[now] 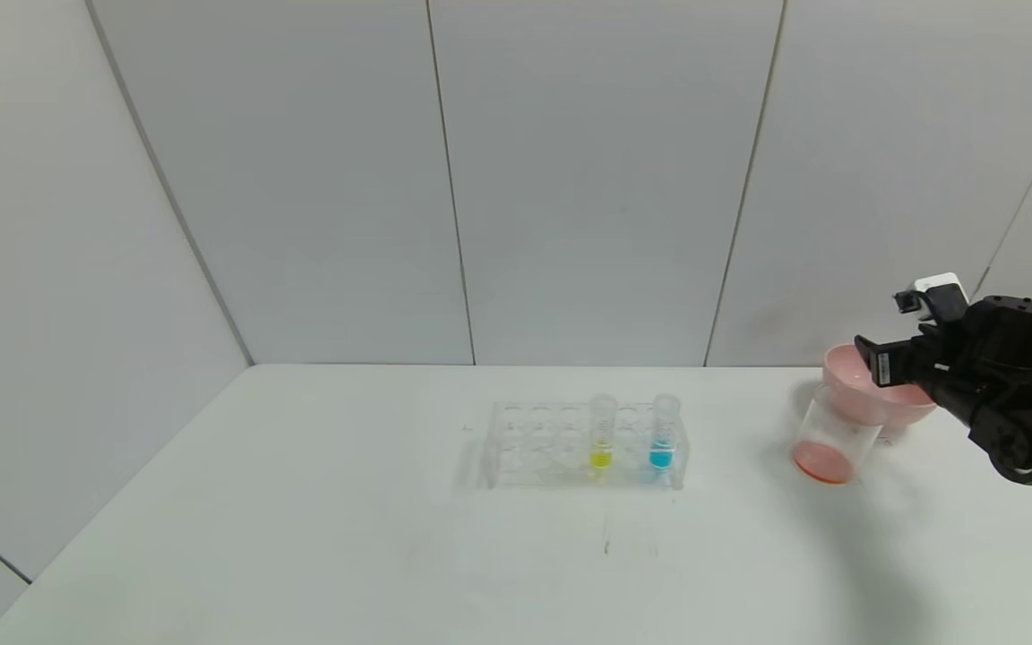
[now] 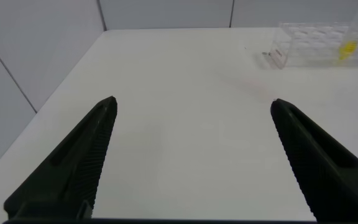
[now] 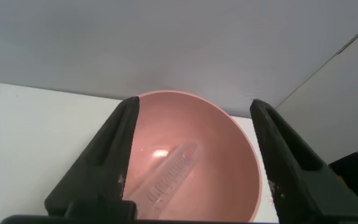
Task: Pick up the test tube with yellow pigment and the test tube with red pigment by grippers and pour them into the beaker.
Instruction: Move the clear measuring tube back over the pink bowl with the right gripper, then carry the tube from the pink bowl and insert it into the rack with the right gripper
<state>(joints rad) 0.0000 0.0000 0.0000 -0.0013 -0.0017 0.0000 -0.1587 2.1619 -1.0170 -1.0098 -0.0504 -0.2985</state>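
From the head view we saw the right gripper [image 1: 874, 363] up over the pink bowl [image 1: 847, 372], at the right side of the white table [image 1: 301, 502]. The beaker [image 1: 832, 443] stood just in front of the bowl, touching it or nearly so, with red-orange liquid at its bottom. That view did not let us see into the bowl.

The right wrist view did. There the gripper's two black fingers [image 3: 110, 168] stood wide apart, one on each side of the bowl [image 3: 229, 155], and they held nothing. A clear test tube [image 3: 169, 171] lay on its side inside the bowl, looking empty. It had fine marks along it, but we could not read them. We took it for the test tube with red pigment, though no red showed in it.

The test tube with yellow pigment [image 1: 602, 433] stood upright in the clear rack [image 1: 534, 448] near the middle of the table. A tube with blue liquid [image 1: 663, 433] stood in the rack beside it, closer to the beaker.

The head view did not show the left gripper [image 2: 191, 155] at all. Only the left wrist view did: its fingers were spread wide over bare table and held nothing. Far off in that view we saw the rack [image 2: 309, 45] with the yellow tube [image 2: 351, 37].

A white label sat on the side of the right gripper, too small for us to read.
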